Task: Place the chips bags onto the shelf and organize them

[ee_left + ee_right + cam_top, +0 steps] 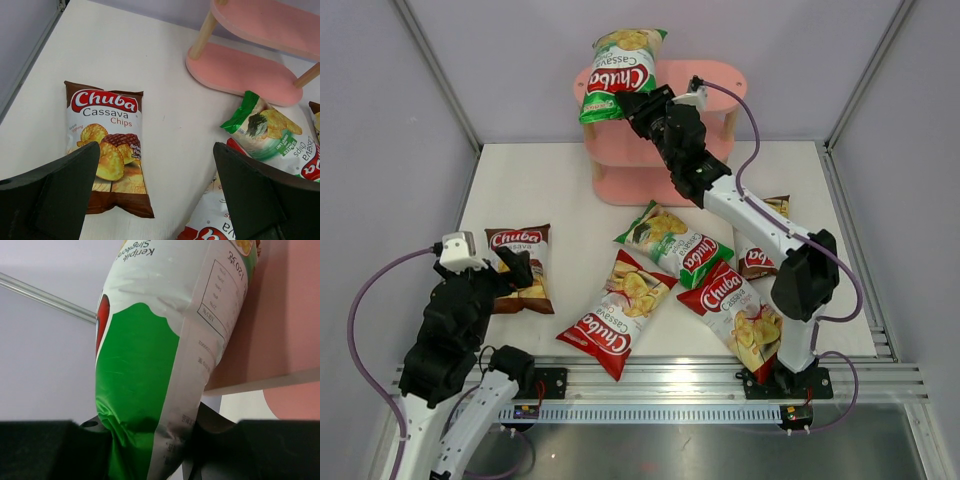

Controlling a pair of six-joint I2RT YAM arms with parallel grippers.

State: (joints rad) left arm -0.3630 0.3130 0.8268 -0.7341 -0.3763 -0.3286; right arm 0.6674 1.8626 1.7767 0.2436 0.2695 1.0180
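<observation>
- Top external view is showing the right pincer point(638, 103) pinching the bottom end of a green bag point(620, 72). The bag is rising from the pincer and leaning over the left end of the top board of the shelf point(715, 75).
- I cannot tell whether that bag is resting on the board or hanging just off it. In the right wrist view the board is sitting just right of the bag and behind it.
- The left pincer point(156, 150) is hanging spread wide, gripping nothing. A brown bag point(107, 145) is lying flat on the worktop point(165, 60) below it.
- Judging progress: all six bags are showing off the shelf or in the grip, so the first placement is under way and five are waiting.
- Besides the brown bag, the other green bag point(672, 240), the red bags point(620, 312) and the other brown bag point(755, 255) are lying on the worktop, nearer the arm bases than the right pincer.
- The right arm point(760, 225) is covering about half of the other brown bag, and it is hiding part of the shelf's lower boards.
</observation>
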